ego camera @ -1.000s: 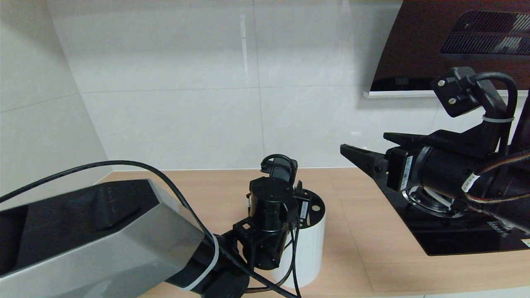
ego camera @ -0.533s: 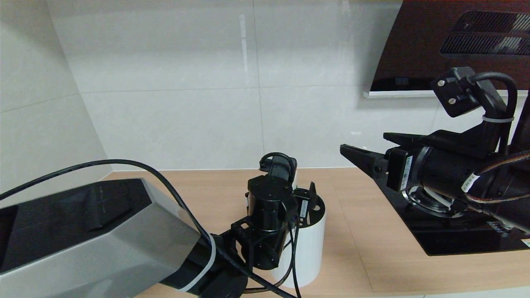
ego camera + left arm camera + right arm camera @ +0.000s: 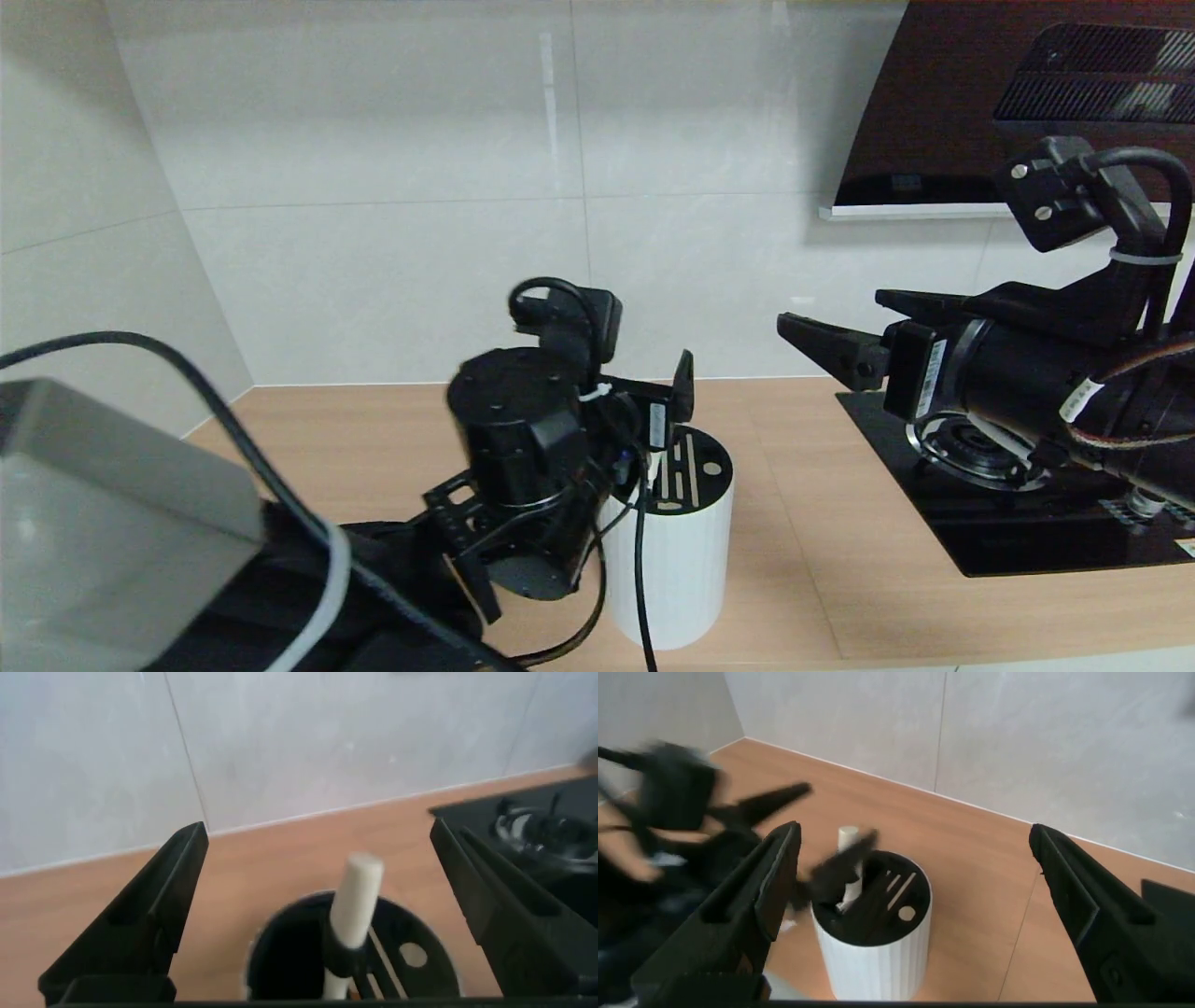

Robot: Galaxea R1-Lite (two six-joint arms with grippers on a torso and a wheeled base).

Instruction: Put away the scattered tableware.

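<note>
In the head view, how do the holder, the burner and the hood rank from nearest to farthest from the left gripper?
Measured from the left gripper:
1. Holder: just below it.
2. Burner: off to the right, on the cooktop.
3. Hood: high up at the right, above the burner.

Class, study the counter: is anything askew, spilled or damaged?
Nothing stands out. The white holder stands upright on the counter, and a cream handle sticks up from its top, leaning only slightly.
</note>
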